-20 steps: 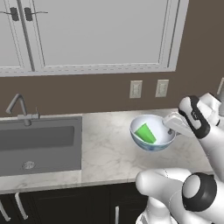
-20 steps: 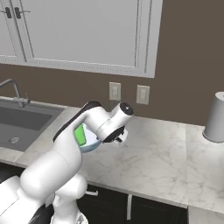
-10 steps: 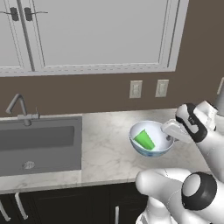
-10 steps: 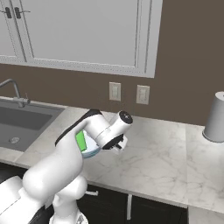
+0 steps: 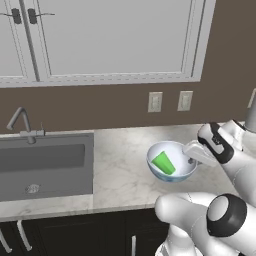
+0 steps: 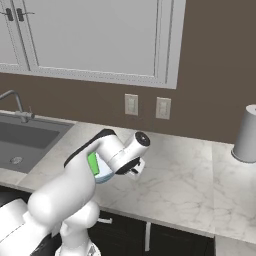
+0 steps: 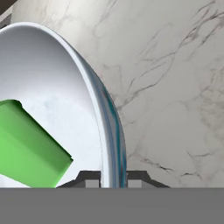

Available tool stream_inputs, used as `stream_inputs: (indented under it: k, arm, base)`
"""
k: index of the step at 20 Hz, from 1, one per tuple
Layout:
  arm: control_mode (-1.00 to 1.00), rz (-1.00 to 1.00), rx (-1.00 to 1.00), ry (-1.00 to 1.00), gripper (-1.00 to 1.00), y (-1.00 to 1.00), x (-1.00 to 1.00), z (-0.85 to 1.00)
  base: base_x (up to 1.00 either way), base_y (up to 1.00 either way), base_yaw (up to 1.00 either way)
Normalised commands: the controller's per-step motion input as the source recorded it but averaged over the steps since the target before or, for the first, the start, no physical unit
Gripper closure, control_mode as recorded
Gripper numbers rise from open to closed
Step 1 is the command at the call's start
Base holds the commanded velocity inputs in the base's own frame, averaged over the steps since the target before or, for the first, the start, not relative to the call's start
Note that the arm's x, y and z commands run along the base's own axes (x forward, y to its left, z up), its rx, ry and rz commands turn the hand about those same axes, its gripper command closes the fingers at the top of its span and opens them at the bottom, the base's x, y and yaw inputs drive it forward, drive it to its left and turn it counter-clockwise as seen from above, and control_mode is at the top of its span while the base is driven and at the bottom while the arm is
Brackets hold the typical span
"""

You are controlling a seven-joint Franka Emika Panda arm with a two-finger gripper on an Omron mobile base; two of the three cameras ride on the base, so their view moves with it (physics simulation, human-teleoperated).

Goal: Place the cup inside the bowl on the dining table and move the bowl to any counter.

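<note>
The white bowl [image 5: 156, 150] with a light-blue pattern outside sits low over the marble counter [image 5: 120, 165], right of the sink; I cannot tell whether it touches the top. The green cup [image 5: 164, 163] lies tilted inside it. My gripper [image 5: 192, 160] is shut on the bowl's right rim. In the hand view the rim [image 7: 109, 118] runs between my fingertips [image 7: 92, 177], one inside and one outside the bowl, and the cup [image 7: 30, 148] lies to the left. From the right base view the arm covers most of the bowl [image 6: 104, 175] and cup [image 6: 93, 163]. The dining table is out of view.
A grey sink [image 5: 45, 165] with a metal faucet [image 5: 20, 122] lies left of the bowl. Two wall outlets [image 5: 155, 101] and white upper cabinets are behind. A grey paper towel roll [image 6: 246, 134] stands at the far right of the counter [image 6: 175, 175].
The gripper has come down with the bowl and cup, bringing them lower toward the counter. The cup has stayed inside the bowl.
</note>
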Motion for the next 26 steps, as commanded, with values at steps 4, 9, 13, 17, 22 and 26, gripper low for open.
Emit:
stream_inputs:
  k: [4,9,13,17,22,26]
  arm:
    - [-1.0,0.0,0.0,0.0,1.0,0.0,0.06,-0.08]
    - [-1.0,0.0,0.0,0.0,1.0,0.0,0.1,-0.13]
    - [-1.0,0.0,0.0,0.0,1.0,0.0,0.08,-0.12]
    - [-1.0,0.0,0.0,0.0,1.0,0.0,0.08,-0.12]
    - [-1.0,0.0,0.0,0.0,1.0,0.0,0.06,-0.12]
    - [-1.0,0.0,0.0,0.0,1.0,0.0,0.01,-0.06]
  base:
    - [0.0,0.0,0.0]
    - [0.0,0.0,0.0]
    - [0.0,0.0,0.0]
    - [0.0,0.0,0.0]
    - [0.0,0.0,0.0]
    - [0.0,0.0,0.0]
